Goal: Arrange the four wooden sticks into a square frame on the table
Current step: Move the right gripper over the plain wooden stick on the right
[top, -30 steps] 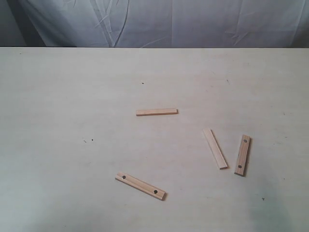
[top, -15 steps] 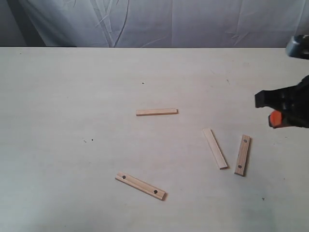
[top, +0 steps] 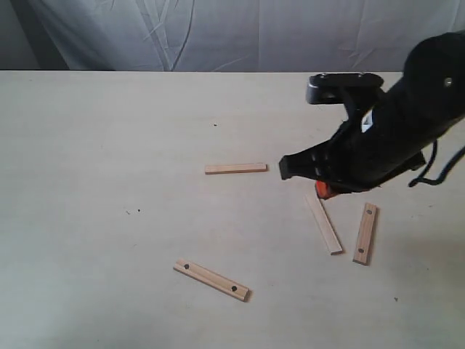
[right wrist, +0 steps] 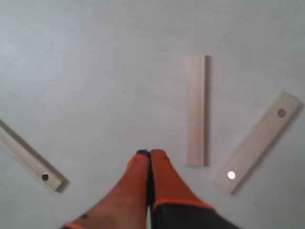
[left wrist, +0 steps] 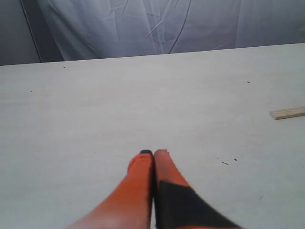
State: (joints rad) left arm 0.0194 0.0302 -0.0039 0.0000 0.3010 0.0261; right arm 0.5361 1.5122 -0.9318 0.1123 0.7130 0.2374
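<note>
Four wooden sticks lie apart on the table (top: 109, 145); no square frame exists. One plain stick (top: 236, 169) lies mid-table, and its end shows in the left wrist view (left wrist: 288, 113). A second plain stick (top: 325, 227) (right wrist: 196, 109) lies next to a holed stick (top: 365, 233) (right wrist: 258, 142). The other holed stick (top: 211, 280) (right wrist: 28, 157) lies nearer the front. My right gripper (top: 322, 191) (right wrist: 150, 152) is shut and empty, beside the second plain stick, whose far end it hides in the exterior view. My left gripper (left wrist: 153, 152) is shut and empty over bare table, outside the exterior view.
A grey cloth backdrop (top: 218, 33) hangs behind the table's far edge. The black right arm (top: 407, 123) reaches in from the right. A few dark specks (top: 134, 211) mark the tabletop.
The right arm entered from the right edge and swept left, now over the two right-hand sticks. All four sticks stayed put.
</note>
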